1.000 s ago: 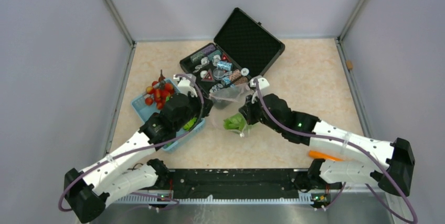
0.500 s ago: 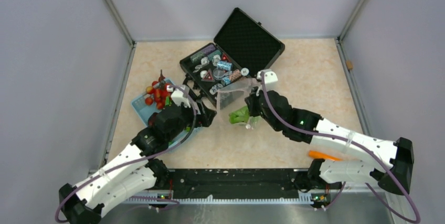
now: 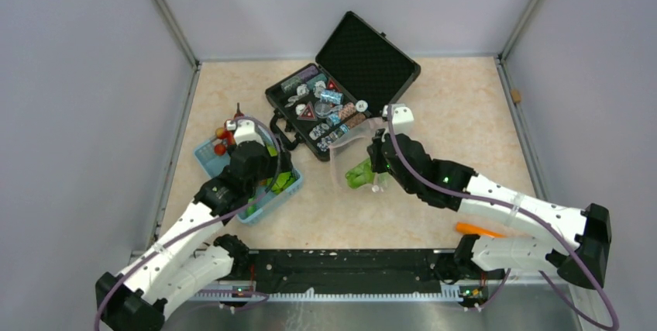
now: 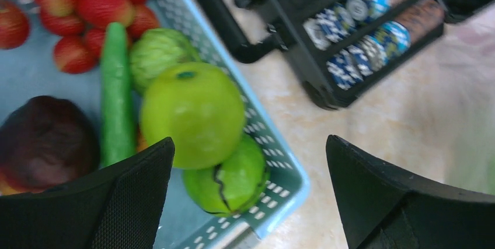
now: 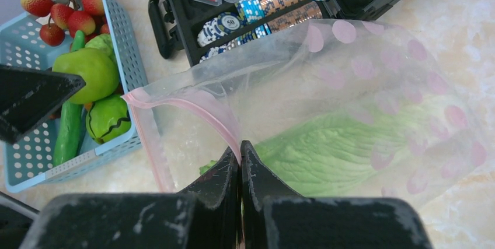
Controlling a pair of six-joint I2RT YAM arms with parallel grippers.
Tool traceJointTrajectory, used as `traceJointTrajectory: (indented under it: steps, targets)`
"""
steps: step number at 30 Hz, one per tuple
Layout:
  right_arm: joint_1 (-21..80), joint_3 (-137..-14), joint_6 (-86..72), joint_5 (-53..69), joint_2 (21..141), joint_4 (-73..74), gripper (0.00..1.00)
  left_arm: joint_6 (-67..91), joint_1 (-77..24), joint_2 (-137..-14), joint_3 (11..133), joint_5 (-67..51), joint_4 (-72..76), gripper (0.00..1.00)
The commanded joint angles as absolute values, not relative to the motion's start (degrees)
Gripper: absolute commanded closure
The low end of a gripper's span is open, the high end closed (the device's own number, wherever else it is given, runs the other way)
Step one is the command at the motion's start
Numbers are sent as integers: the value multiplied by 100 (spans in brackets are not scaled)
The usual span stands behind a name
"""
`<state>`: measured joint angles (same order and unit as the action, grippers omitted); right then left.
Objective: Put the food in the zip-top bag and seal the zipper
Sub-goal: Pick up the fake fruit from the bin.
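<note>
On the beige marbled table point(image 3: 465, 106), the right claw point(image 5: 240, 147) is pinched on the zipper point(image 5: 198, 112) of the zip-top bag point(image 5: 362, 80), whose mouth gapes just ahead of it. The left claw point(image 4: 250, 141) hangs spread over the green apple point(image 4: 192, 115) in the basket point(image 4: 280, 164). That round apple could squirt free, or the limp mouth could sag shut.

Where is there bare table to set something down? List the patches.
Free: far right table, between the case and the right wall; far left corner, behind the basket; near middle strip, in front of the bag. Crowded: the centre, where basket, case and bag almost meet.
</note>
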<state>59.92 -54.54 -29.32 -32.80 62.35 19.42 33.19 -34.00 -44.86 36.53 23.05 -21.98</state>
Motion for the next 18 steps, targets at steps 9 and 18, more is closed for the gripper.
traceJointTrajectory:
  steps: [9,18]
  targets:
    - [5940,-5379,-3269,-3051,5856,1676,100,2756,-1721,-4718,4048,1662,-2306,1]
    - [5927,-5462,-3219,-2747,6010,1651,100,2921,-1601,-5314,3710,1128,-1842,1]
